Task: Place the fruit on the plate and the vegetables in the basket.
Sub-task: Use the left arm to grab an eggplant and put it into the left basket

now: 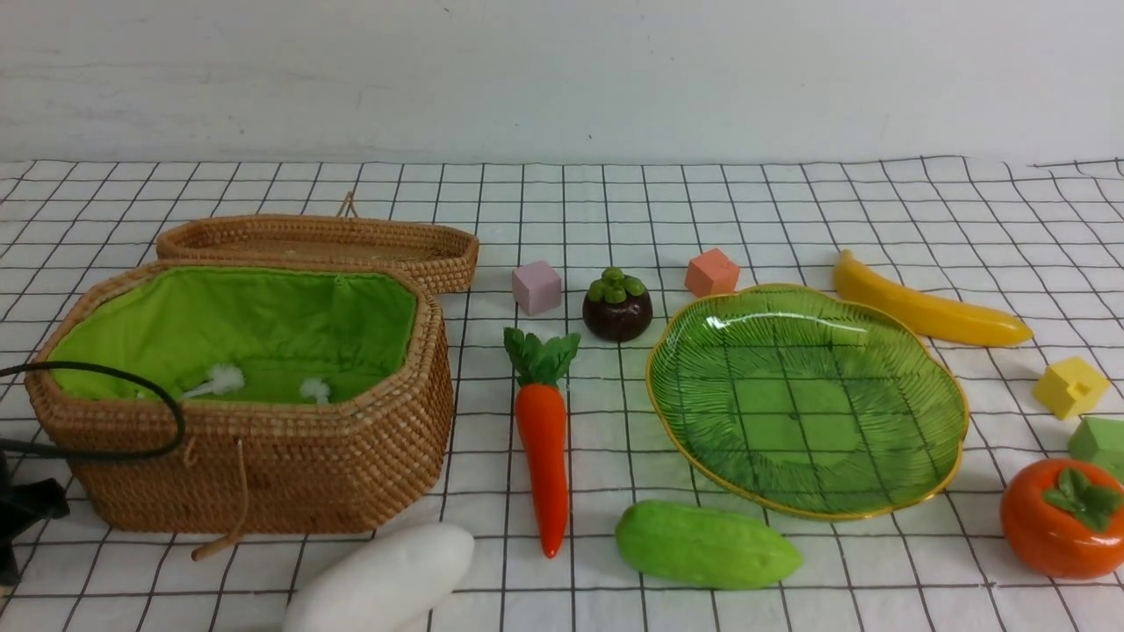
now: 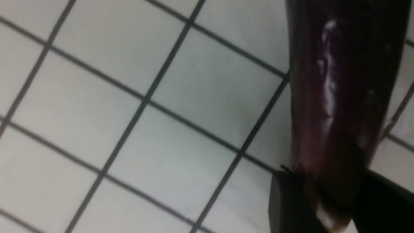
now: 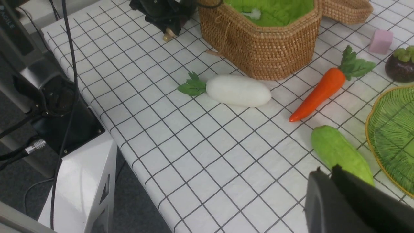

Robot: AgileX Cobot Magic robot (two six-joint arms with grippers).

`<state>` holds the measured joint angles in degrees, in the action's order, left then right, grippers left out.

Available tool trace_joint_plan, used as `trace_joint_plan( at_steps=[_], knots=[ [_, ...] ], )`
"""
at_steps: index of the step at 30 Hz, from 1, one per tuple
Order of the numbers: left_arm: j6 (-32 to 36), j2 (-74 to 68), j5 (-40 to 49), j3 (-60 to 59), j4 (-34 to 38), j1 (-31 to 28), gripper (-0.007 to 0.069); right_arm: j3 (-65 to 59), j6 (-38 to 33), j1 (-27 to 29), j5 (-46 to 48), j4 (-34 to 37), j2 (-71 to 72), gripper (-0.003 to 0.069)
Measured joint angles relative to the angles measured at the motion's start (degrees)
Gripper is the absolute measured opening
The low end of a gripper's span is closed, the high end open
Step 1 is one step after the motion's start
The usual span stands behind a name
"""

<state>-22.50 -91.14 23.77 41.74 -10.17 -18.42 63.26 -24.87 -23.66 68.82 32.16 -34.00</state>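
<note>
In the left wrist view, a dark purple eggplant (image 2: 339, 81) lies just over the checked cloth. My left gripper (image 2: 328, 177) is shut on its near end, one dark finger on each side. My right gripper (image 3: 326, 171) is shut and empty, hovering by the light-green cucumber (image 3: 339, 153). The cucumber (image 1: 707, 544), carrot (image 1: 544, 448) and white radish (image 1: 382, 579) lie on the cloth in front and to the right of the wicker basket (image 1: 263, 456), which holds no vegetables. The green glass plate (image 1: 808, 404) is empty. The banana (image 1: 931, 312), mangosteen (image 1: 617, 307) and persimmon (image 1: 1058, 518) lie around it.
The flat wicker lid (image 1: 325, 246) lies behind the basket. Small cubes stand about: pink (image 1: 536, 287), orange (image 1: 711, 272), yellow (image 1: 1069, 386) and green (image 1: 1099, 443). A black cable (image 1: 132, 386) arcs over the basket's left front rim. The table edge (image 3: 136, 161) drops off near the robot's base.
</note>
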Motion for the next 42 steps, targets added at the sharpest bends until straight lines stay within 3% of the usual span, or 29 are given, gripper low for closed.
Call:
trace_joint_plan(
  at_steps=[9, 11, 12, 15, 20, 24, 29, 37, 39, 40, 42],
  knots=[
    [-4.49, 16.22, 12.33, 0.2, -3.3, 0.0, 0.0249, 0.0, 0.0, 0.0, -1.03, 0.0, 0.0, 0.0064],
    [2.93, 26.73, 13.28, 2.55, -0.79, 2.57, 0.0249, 0.0, -0.05, 0.0, -1.89, 0.05, 0.0, 0.0067],
    [2.93, 26.73, 13.25, 2.55, -0.47, 2.57, 0.0249, 0.0, -0.05, 0.0, -2.01, 0.05, 0.0, 0.0067],
    [27.44, 33.06, 13.3, 8.11, 6.96, 11.67, 0.0249, 0.0, -0.22, 0.0, -2.16, 0.05, 0.0, 0.0069],
    [63.0, 29.59, 17.98, 14.91, 12.75, 23.05, 0.0249, 0.0, -1.29, 0.0, -2.16, 0.05, 0.0, 0.0071],
    [77.22, 23.56, 18.28, 16.5, 12.49, 24.69, 0.0249, 0.0, -1.45, 0.0, -2.11, 0.05, 0.0, 0.0075],
    [81.51, 16.06, 16.49, 16.56, 5.51, 24.69, 0.0249, 0.0, -1.45, 0.0, -1.61, 0.17, 0.0, 0.008],
    [79.93, 11.03, 13.58, 16.56, -6.17, 24.69, 0.0265, 0.0, -1.45, 0.0, -1.44, 0.21, 0.0, 0.0088],
    [74.79, 11.22, 10.54, 16.56, -8.4, 24.69, 0.0356, 0.0, -1.45, 0.0, -1.44, 0.21, 0.0, 0.0089],
    [74.79, 11.22, 10.34, 16.56, -8.55, 24.69, 0.0356, 0.0, -1.45, 0.0, -1.44, 0.21, 0.0, 0.0089],
    [68.51, 11.82, 8.16, 16.56, -10.52, 24.69, 0.0486, 0.0, -1.45, 0.0, -1.44, 0.21, 0.0, 0.009]
  ],
)
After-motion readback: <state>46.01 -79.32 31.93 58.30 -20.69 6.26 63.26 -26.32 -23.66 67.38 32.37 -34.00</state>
